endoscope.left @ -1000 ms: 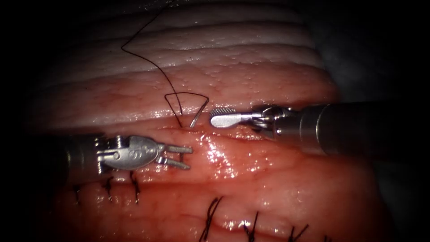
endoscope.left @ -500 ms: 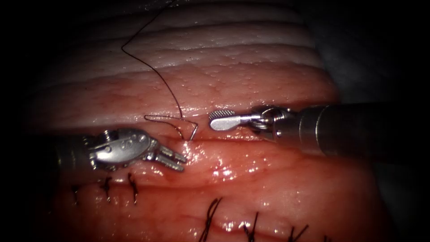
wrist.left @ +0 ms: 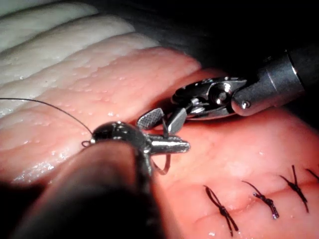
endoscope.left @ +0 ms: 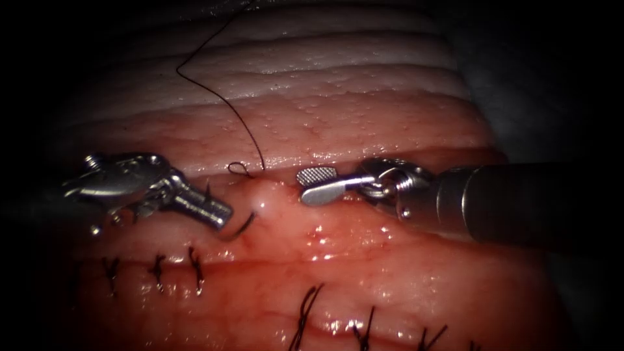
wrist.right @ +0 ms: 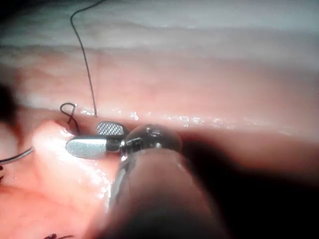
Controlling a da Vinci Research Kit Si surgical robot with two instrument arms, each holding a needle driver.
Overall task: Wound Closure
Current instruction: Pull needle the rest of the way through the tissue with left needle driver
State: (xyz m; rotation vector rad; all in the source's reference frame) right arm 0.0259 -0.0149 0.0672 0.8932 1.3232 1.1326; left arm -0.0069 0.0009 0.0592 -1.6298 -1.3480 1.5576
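The needle [endoscope.left: 242,227] sits at centre left of the endoscope frame, clamped near its tip by the left tool [endoscope.left: 218,216]; half a second ago that tool lay lower with the needle's tip already between its jaws and the needle stood higher at the cut. The needle's exposed curve emerges from the tissue [endoscope.left: 364,260]. One thread [endoscope.left: 221,97] runs to the upper left, ending in a small loop at the cut. The right tool [endoscope.left: 312,185] is parted, holding nothing. Seven finished stitches [endoscope.left: 195,270] line the lower frame.

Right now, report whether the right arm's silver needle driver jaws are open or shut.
Open. The right arm's needle driver has its two silver jaws spread apart with a gap between them, holding nothing, beside the raised pink tissue.
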